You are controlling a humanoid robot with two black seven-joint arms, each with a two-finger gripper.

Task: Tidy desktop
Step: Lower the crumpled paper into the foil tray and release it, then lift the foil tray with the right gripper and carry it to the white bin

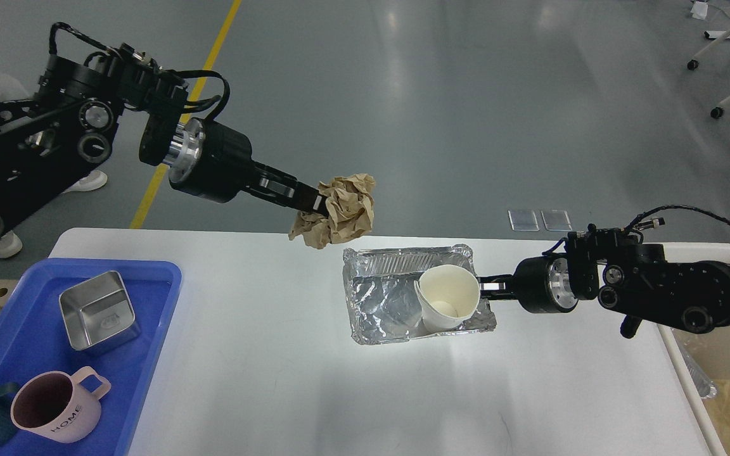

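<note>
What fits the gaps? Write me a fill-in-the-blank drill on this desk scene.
1. The left tool holds a crumpled ball of brown ____.
2. The white paper cup sits inside the ____ tray.
3. The pink mug stands on the ____ plastic tray.
4. The right tool is at the foil tray's ____ side.

Missing words: paper; foil; blue; right

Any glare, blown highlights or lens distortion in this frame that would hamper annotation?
Head view: strong overhead glare washes out the desktop around the foil tray, whose crinkles sparkle; soft light streaks on the floor; wide-angle bending at the edges; the crumpled brown paper and paper cup stay sharp.
</note>
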